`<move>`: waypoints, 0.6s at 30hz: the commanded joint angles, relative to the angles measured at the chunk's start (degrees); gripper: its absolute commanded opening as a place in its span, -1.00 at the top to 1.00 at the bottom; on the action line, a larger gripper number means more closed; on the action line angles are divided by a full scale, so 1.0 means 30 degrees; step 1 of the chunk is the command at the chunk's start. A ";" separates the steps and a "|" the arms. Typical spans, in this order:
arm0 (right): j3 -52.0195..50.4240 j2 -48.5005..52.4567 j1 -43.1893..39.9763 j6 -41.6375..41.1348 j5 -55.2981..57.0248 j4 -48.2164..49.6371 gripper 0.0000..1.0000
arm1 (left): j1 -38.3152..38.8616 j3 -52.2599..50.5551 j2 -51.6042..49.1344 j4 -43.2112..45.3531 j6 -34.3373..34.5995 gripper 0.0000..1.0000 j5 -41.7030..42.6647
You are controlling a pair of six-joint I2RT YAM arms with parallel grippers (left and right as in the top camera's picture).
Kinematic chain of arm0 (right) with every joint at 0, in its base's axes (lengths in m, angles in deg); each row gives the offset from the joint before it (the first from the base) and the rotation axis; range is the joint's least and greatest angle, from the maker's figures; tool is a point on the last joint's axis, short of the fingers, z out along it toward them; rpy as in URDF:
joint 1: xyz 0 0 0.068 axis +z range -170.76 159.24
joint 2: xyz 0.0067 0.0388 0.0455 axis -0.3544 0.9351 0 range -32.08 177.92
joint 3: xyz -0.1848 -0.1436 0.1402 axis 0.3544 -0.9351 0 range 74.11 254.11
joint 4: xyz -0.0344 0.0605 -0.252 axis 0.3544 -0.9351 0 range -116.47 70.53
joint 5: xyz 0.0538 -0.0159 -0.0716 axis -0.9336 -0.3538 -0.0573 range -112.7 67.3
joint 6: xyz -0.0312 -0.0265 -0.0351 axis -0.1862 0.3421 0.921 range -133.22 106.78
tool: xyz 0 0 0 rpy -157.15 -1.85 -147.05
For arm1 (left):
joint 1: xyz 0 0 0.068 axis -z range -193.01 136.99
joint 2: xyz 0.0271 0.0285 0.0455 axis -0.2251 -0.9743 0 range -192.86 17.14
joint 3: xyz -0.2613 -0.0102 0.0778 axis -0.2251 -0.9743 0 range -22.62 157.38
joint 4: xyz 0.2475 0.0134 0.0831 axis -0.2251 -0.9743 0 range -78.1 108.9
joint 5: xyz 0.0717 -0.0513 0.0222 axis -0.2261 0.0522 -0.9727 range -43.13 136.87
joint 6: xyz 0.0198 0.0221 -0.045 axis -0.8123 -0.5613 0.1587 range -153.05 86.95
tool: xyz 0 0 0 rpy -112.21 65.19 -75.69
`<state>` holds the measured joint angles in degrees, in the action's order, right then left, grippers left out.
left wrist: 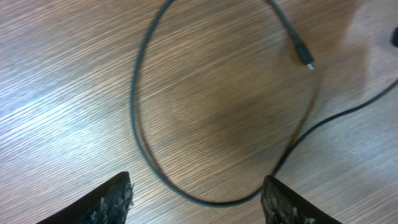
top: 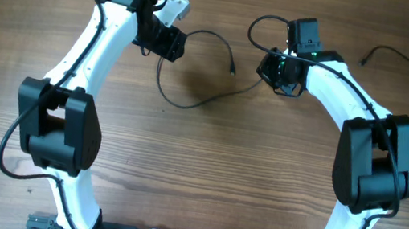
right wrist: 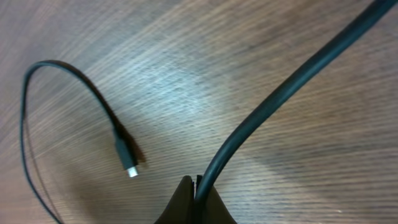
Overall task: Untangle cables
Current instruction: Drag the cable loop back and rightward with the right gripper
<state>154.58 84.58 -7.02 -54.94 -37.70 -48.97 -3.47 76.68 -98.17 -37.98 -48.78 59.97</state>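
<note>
Cable (right wrist: 292,78) looks light, limp; right fingers (right wrist: 180,206) clamp it, left fingers (left wrist: 109,202) gape over its loop; grip away from plug (left wrist: 301,53).

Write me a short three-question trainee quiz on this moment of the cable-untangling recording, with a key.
1. True or false: the left gripper is shut on the looped cable.
2. What is pinched in the right gripper? A) a black cable B) a pen C) nothing
3. In the right wrist view, how many plug ends are visible?

Key: 1. False: its fingers are open and the loop lies on the table between them. 2. A. 3. One.
</note>
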 commanded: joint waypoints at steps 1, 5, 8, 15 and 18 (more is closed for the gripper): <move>0.1785 -0.0219 0.0080 0.1348 -0.0459 -0.0357 0.91 | -0.0940 -0.0036 -0.0248 -0.0146 -0.0080 -0.37 -0.0393; 0.4277 -0.0233 0.0080 0.2433 -0.0284 -0.2353 0.91 | -0.1603 -0.0036 -0.0248 -0.0146 -0.0022 -0.37 -0.0321; 0.6717 -0.0248 0.0080 0.3468 0.0743 -0.4503 0.91 | -0.1770 -0.0036 -0.0248 -0.0146 -0.0029 -0.37 -0.0313; 1.2473 -0.0255 0.0080 0.4765 0.3563 -0.8881 0.91 | -0.1756 -0.0036 -0.0248 -0.0146 -0.0029 -0.37 -0.0313; 1.5169 -0.0284 0.0080 0.5457 0.4656 -1.0630 0.91 | -0.1756 -0.0036 -0.0248 -0.0189 -0.0029 -0.37 -0.0313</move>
<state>191.84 84.61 -7.02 -42.46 -30.25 -77.82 -8.85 76.68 -98.17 -38.33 -48.75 59.10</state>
